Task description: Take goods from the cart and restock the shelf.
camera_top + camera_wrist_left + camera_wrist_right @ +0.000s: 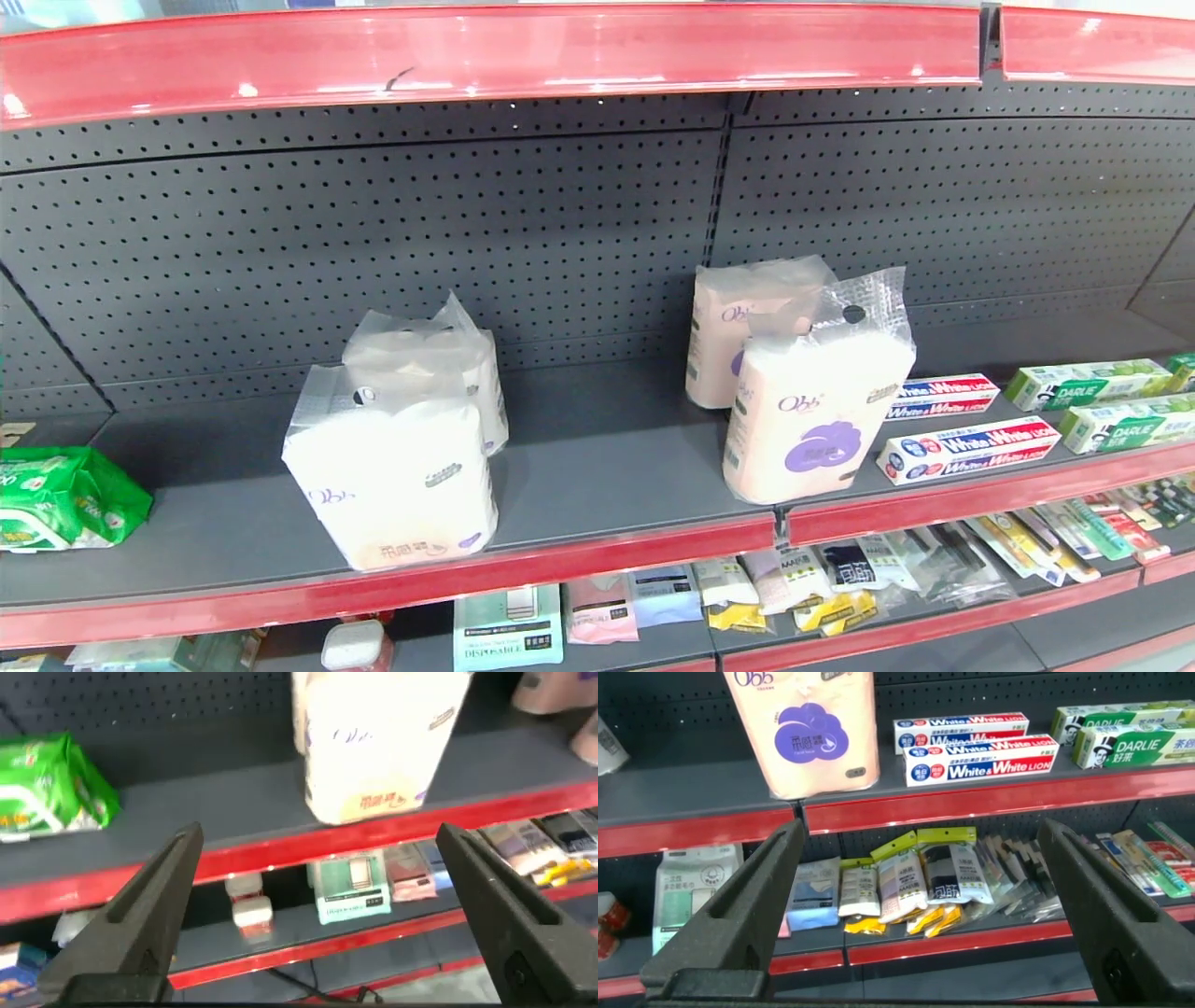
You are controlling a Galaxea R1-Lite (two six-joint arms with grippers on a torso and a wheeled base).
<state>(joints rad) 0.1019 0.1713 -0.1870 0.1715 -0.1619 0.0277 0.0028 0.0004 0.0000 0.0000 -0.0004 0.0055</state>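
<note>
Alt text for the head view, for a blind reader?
A grey store shelf holds two white tissue packs left of centre, two pink tissue packs right of centre, toothpaste boxes at right and a green pack at far left. A lower shelf carries small packaged goods.

The left gripper (318,829) has two matte charcoal fingers (140,915). Each is a long wedge, broad at the base and narrowing to a blunt, squared tip. The faces are flat, with a bevelled edge that catches the light as a paler grey strip. One finger carries a small round recess (515,973) near its base. The right gripper (923,821) is of the same build. Its dark, smooth fingers (738,915) have the same tapered shape, with a like round hole (1112,971) low on one of them.
</note>
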